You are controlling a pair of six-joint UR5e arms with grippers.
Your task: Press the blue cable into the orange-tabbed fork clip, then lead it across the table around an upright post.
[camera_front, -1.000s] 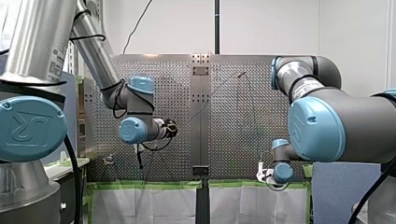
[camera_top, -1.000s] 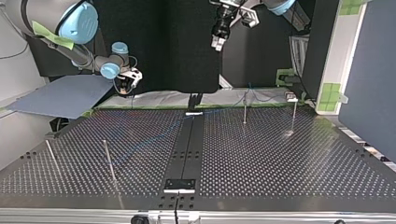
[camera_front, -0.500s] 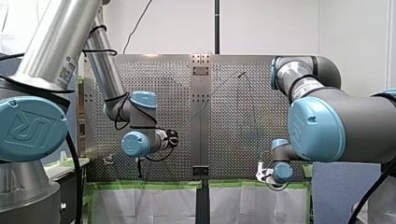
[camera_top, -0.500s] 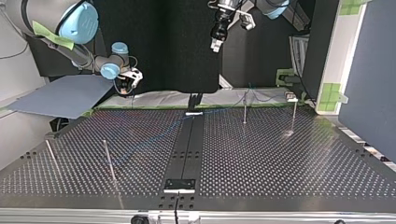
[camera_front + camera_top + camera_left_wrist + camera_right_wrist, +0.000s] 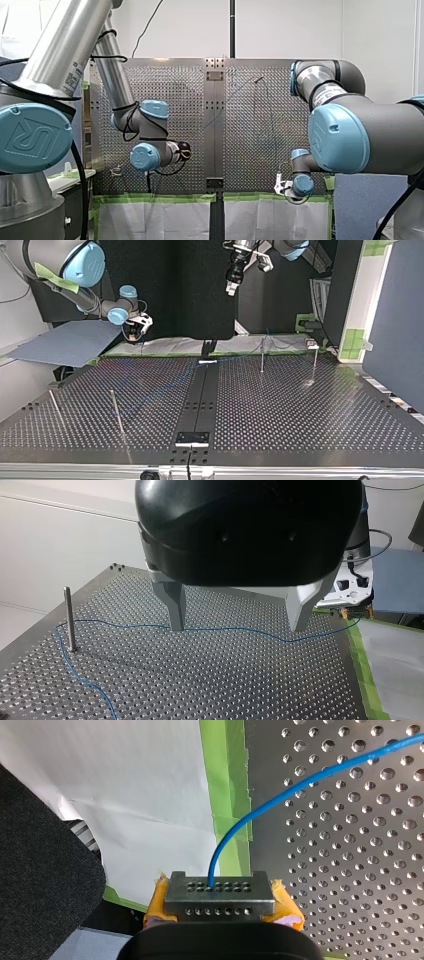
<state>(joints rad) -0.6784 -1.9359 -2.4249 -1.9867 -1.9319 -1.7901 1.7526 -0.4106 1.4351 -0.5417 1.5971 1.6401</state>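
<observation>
Found the upright post [image 5: 69,620] off beside the left gripper [image 5: 237,625], with the blue cable [image 5: 125,626] bent around it. Traced that cable crosswise below the wide-spread fingers, touching neither (nothing gripped). Judged a straight descent enough to straddle it, with bare perforated table [image 5: 225,680] all round. Noted the right gripper [image 5: 220,892] beyond, near the taped edge, yellow pads clamped on the metal block at the cable's end.

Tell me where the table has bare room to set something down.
In the top view, the table is barest right of the centre strip, on the camera's side of the two posts. Its left half is crowded: the blue cable crosses it toward two more posts.
</observation>
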